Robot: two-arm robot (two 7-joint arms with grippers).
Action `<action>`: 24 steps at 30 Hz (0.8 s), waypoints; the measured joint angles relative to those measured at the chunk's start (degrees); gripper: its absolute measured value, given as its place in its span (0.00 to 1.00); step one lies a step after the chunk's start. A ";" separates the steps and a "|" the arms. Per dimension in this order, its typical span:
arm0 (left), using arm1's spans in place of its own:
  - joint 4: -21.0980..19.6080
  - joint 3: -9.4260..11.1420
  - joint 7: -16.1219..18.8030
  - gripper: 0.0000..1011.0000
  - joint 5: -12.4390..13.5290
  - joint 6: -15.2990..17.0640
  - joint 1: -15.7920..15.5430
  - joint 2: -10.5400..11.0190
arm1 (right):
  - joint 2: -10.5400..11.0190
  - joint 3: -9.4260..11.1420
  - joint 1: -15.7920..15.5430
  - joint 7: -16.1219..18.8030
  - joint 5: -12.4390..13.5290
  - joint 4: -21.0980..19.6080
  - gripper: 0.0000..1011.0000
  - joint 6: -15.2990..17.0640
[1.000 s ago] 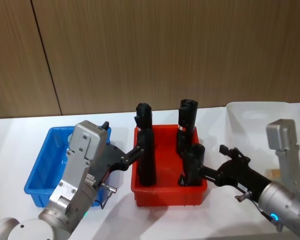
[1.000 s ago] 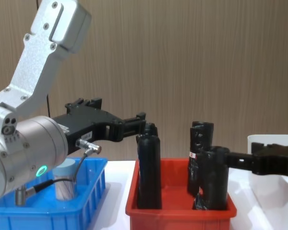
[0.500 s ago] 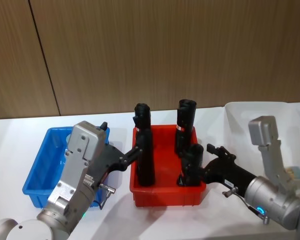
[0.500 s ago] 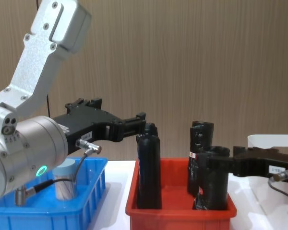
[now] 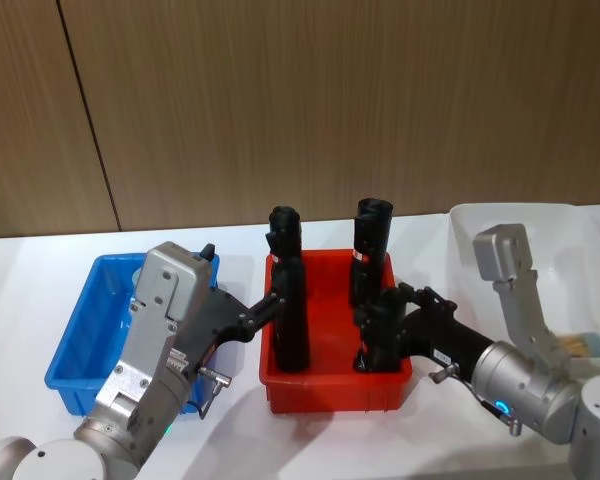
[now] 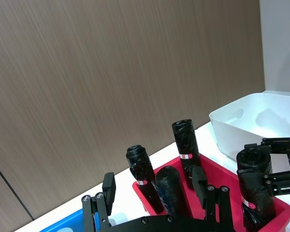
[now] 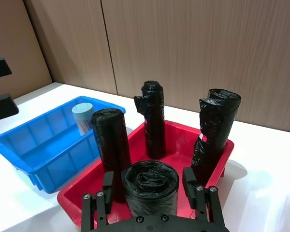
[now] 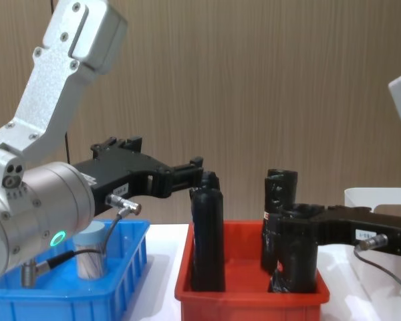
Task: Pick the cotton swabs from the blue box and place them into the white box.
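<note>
Blue box (image 7: 38, 140) holds one upright swab jar (image 7: 82, 117), left of the red bin (image 7: 183, 150). Right gripper (image 7: 150, 193), fingers spread around a black roll (image 7: 150, 186), sits right of it; left gripper (image 8: 187, 175), spread, is nearer.

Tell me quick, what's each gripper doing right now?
Left gripper: open, holding nothing, above the red bin.
Right gripper: open around a black roll.

The red bin (image 5: 337, 385) sits mid-table holding four black rolls (image 5: 291, 318); the blue box (image 5: 81, 331) lies at its 9 o'clock with one jar of cotton swabs (image 8: 90, 252) inside; the white box (image 5: 540, 245) stands at its 3 o'clock.
</note>
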 joint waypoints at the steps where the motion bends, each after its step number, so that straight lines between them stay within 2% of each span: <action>1: 0.00 0.00 0.00 0.99 0.00 0.00 0.00 0.00 | -0.06 -0.02 0.12 -0.03 -0.09 0.16 0.90 -0.01; 4: 0.00 0.00 0.00 0.99 0.00 0.00 0.00 0.00 | -0.31 -0.12 0.62 -0.15 -0.23 0.78 0.77 -0.05; 6: 0.00 0.00 0.00 0.99 0.00 0.00 0.00 0.00 | -0.37 -0.15 0.74 -0.18 -0.26 0.90 0.76 -0.05; 7: 0.00 0.00 0.00 0.99 0.00 0.00 0.00 0.00 | -0.42 -0.19 0.83 -0.21 -0.27 0.98 0.70 -0.05; 11: 0.00 0.00 0.00 0.99 0.00 0.00 0.00 0.00 | -0.47 -0.23 0.92 -0.27 -0.27 1.00 0.58 0.00; 16: 0.00 0.00 0.00 0.99 0.00 0.00 0.00 0.00 | -0.44 -0.27 0.82 -0.49 -0.13 0.36 0.52 0.13; 24: 0.00 0.00 0.00 0.99 0.00 0.00 0.00 0.00 | -0.12 -0.30 0.18 -0.92 0.29 -1.85 0.47 0.20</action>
